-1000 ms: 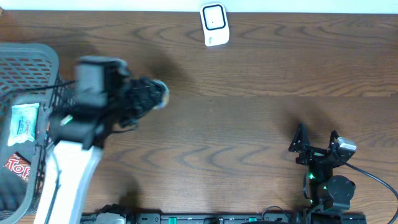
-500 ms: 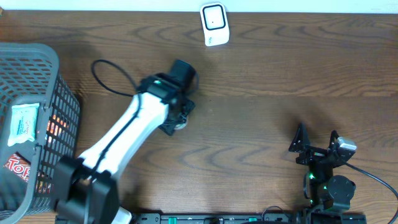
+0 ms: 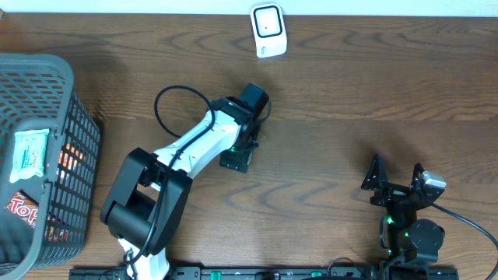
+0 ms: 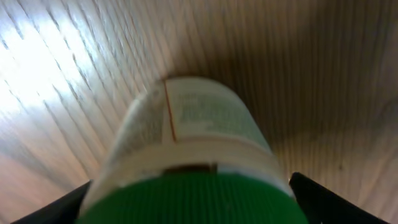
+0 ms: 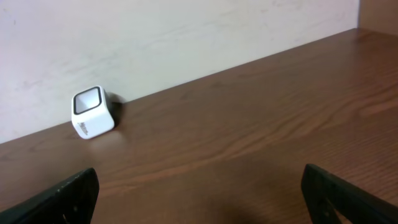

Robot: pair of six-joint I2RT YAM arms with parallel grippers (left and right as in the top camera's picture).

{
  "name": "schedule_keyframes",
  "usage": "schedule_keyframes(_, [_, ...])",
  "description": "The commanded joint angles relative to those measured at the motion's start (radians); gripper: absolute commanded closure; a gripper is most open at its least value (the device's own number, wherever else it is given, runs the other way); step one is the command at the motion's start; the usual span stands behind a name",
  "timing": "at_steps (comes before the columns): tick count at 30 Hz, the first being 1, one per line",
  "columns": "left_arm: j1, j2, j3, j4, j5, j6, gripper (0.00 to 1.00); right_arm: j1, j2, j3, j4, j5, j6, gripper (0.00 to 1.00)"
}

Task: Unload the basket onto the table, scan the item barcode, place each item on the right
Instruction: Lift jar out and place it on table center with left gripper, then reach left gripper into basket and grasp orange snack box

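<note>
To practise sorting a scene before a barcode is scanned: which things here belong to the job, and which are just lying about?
Belong to the job:
bottle with the green cap
white scanner

Just lying about:
basket
packets inside it

Off-task stuff, all on my left: grey mesh basket (image 3: 78, 140), partly cut off by the overhead frame. Inside it there's a flat white-and-blue packet (image 3: 31, 154) and a red packet (image 3: 19, 208) with white "Top" lettering, nearer my side. Something orange (image 3: 70, 159) shows through the mesh, can't tell what. Dark wood-grain table (image 3: 350, 93) under everything. Pale wall (image 5: 186, 31) behind its far edge.
</note>
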Motion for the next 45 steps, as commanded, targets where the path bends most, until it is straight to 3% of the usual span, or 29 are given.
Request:
schedule_keyframes(1, [0.016,-0.063,0.027,-0.007,0.047,0.010,0.12,0.006,-0.001,-0.002,-0.003,0.002,0.003,0.01])
schedule_keyframes(6, [0.016,-0.243,0.032,-0.014,-0.005,0.141,0.11,0.006,-0.001,-0.002,-0.003,0.002,0.003,0.01])
schedule_keyframes(9, [0.016,-0.396,0.045,-0.014,-0.112,0.258,0.11,0.006,-0.001,-0.002,-0.003,0.002,0.003,0.01])
schedule_keyframes(11, [0.021,-0.507,0.069,-0.010,-0.212,0.406,0.11,0.006,-0.001,-0.002,-0.003,0.002,0.003,0.01])
schedule_keyframes(14, [0.047,-0.674,0.131,-0.021,-0.398,0.772,0.11,0.006,-0.001,-0.002,-0.003,0.002,0.003,0.01])
schedule_keyframes(15, [0.064,-0.715,0.154,-0.056,-0.467,0.834,0.11,0.006,-0.001,-0.002,-0.003,0.002,0.003,0.01])
schedule_keyframes(17, [0.143,-0.801,0.223,-0.208,-0.647,0.843,0.11,0.006,-0.001,-0.002,-0.003,0.001,0.003,0.01])
schedule_keyframes(19, [0.253,-0.852,0.273,-0.300,-0.714,0.844,0.11,0.006,-0.001,-0.002,-0.003,0.001,0.003,0.01])
schedule_keyframes(22, [0.489,-0.908,0.324,-0.386,-0.684,0.862,0.11,0.006,-0.001,-0.002,-0.003,0.002,0.003,0.01])
schedule_keyframes(27, [0.875,-0.890,0.325,-0.408,-0.523,1.026,0.07,0.006,-0.001,-0.002,-0.003,0.002,0.003,0.01])
schedule_keyframes(32, [1.218,-0.722,0.325,-0.448,-0.208,1.204,0.07,0.006,-0.001,-0.002,-0.003,0.002,0.003,0.01])
schedule_keyframes(36, [1.306,-0.582,0.325,-0.495,-0.172,1.226,0.07,0.006,-0.001,-0.002,-0.003,0.001,0.003,0.01])
schedule_keyframes(42, [1.309,-0.371,0.325,-0.528,-0.169,1.307,0.08,0.006,-0.001,-0.002,-0.003,0.002,0.003,0.01])
schedule_keyframes(45, [1.300,-0.288,0.325,-0.482,-0.120,1.419,0.08,0.006,-0.001,-0.002,-0.003,0.002,0.003,0.01])
